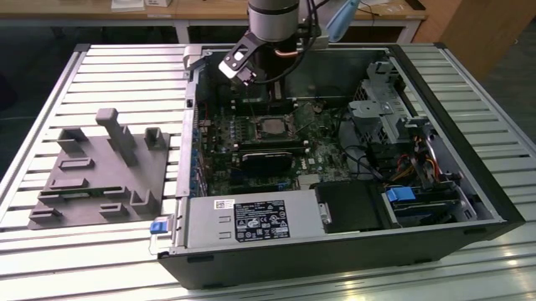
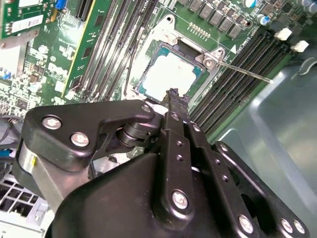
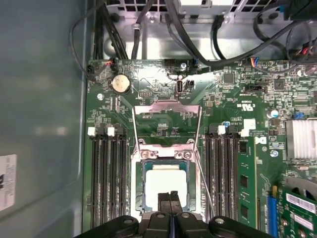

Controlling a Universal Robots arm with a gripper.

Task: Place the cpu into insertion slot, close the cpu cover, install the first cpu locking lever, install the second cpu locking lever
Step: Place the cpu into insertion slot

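Note:
The cpu (image 3: 166, 184), a pale silver square, lies flat in the insertion slot (image 3: 139, 183) on the green board; in the second wrist view the cpu (image 2: 171, 74) also sits seated. The cpu cover (image 3: 167, 104), a thin silvery frame, is swung open and lies back over the board beyond the slot. One thin lever rod (image 3: 204, 183) (image 2: 242, 71) stands free beside the slot. My gripper (image 3: 170, 198) (image 2: 173, 95) hovers over the cpu's near edge, its black fingers pressed together and holding nothing. In the exterior view the arm (image 1: 251, 53) reaches into the open case above the slot (image 1: 270, 125).
Long black memory slots (image 3: 106, 178) (image 3: 223, 178) flank the slot on both sides. Black cables (image 3: 198, 44) run along the case wall. A green card (image 3: 247, 183) stands nearby. A grey fixture (image 1: 100, 169) lies on the slatted table at the exterior view's left.

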